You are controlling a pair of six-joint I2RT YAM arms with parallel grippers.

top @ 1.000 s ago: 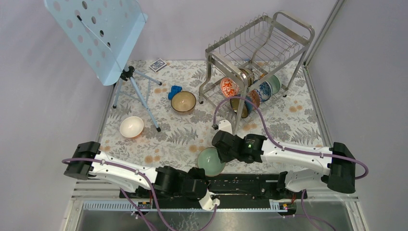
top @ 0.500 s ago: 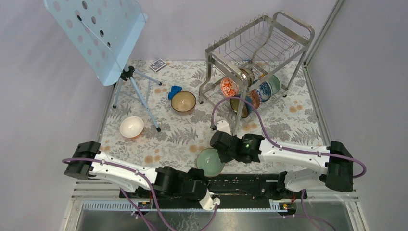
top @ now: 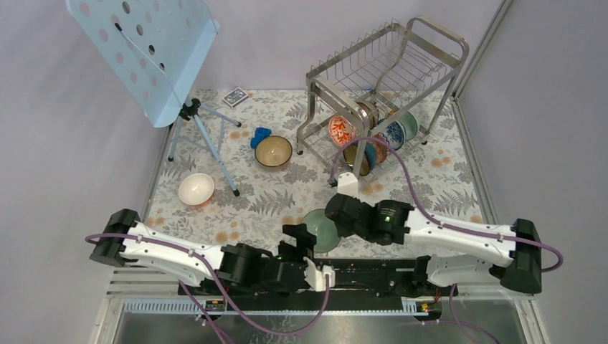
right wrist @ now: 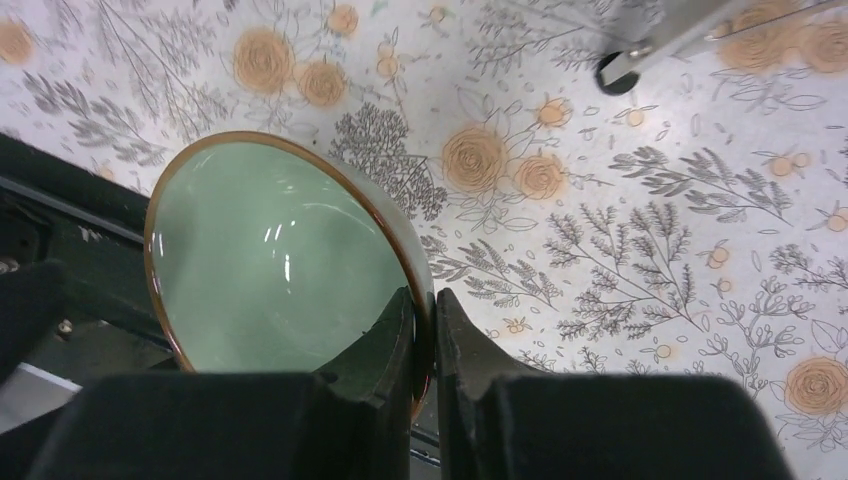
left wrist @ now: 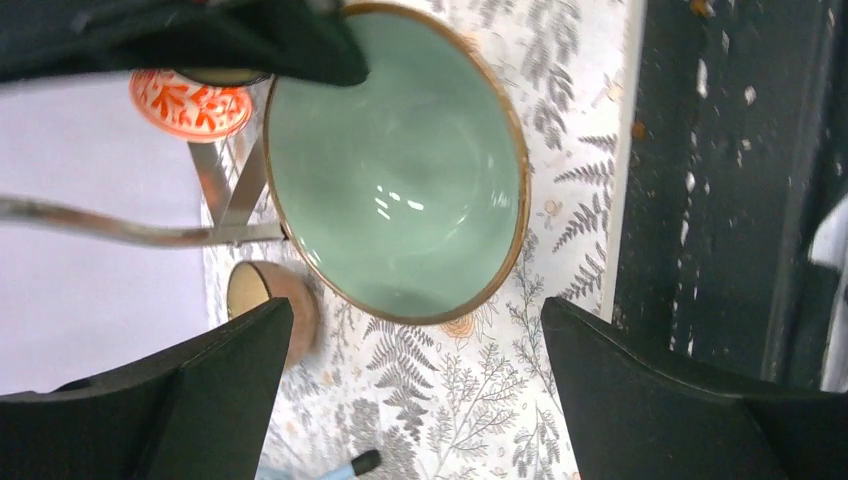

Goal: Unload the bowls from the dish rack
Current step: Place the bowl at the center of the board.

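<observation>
- Change: a second ago the left tool (top: 297, 240) was shut on the pale green bowl's rim. It has now let go of the bowl (top: 320, 231), and its fingers are spread wide.
- Left wrist view: the left tool (left wrist: 412, 318) has one finger at each lower corner. The bowl's mouth (left wrist: 400, 180) lies just ahead of the gap, and neither finger touches it.
- Right tool (right wrist: 427, 320): it has tightened over the same second and now pinches the bowl's rim, one finger inside and one outside. The right arm has carried the bowl slightly right and away from the near edge.
- Reading: this looks like a hand-over just made, from the left tool to the right. This bowl is out of the dish rack (top: 387, 79) but not yet set down and let go.
- Location: the bowl is held tilted at the near edge of the counter (top: 430, 179), between the two arms. I cannot tell if its underside touches.
- Look: smooth pale green glaze inside with bright highlights and a thin brown rim. It appears empty and unchipped.
- Remaining: several bowls are in the rack's lower tier, including an orange-red bowl (top: 341, 130) and a blue-and-white bowl (top: 393, 135).
- Already on the counter: a brown bowl (top: 273, 151) and a white bowl (top: 196, 188).
</observation>
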